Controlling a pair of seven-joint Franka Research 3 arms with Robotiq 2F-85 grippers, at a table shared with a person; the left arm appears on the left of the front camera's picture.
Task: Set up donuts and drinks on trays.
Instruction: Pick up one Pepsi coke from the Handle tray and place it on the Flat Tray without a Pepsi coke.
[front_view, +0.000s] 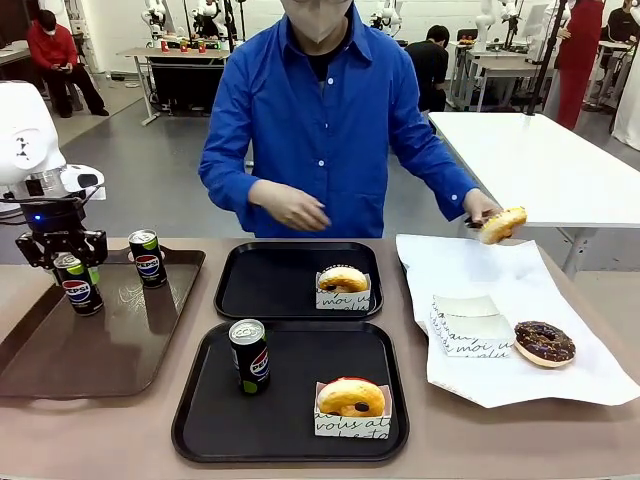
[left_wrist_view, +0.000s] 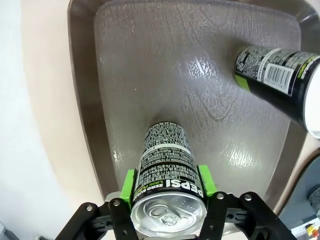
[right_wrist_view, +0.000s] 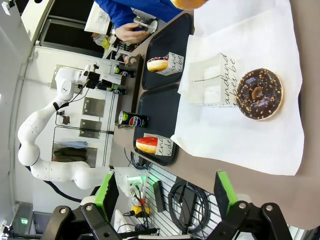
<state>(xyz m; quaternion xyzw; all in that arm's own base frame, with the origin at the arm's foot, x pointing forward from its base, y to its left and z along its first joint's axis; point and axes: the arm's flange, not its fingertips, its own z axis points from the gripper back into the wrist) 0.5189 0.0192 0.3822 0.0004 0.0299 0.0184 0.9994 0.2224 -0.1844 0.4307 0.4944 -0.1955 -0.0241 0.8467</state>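
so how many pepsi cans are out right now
3: one can gripped in the left hand over the brown tray, a second can farther back on that tray, a third can on the near black tray. None seem hidden.

Bright, even overhead light fills all three views, leaving only soft, short shadows on the surface (front_view: 100, 440) in the front view. In the left wrist view the glossy brown tray (left_wrist_view: 150, 60) carries white glare patches mid-frame, the silver top of the can (left_wrist_view: 167, 175) shines at the bottom edge, and the tray's rim bows with wide-angle distortion. The right wrist view is sharp, its white paper (right_wrist_view: 240, 130) nearly washed out.
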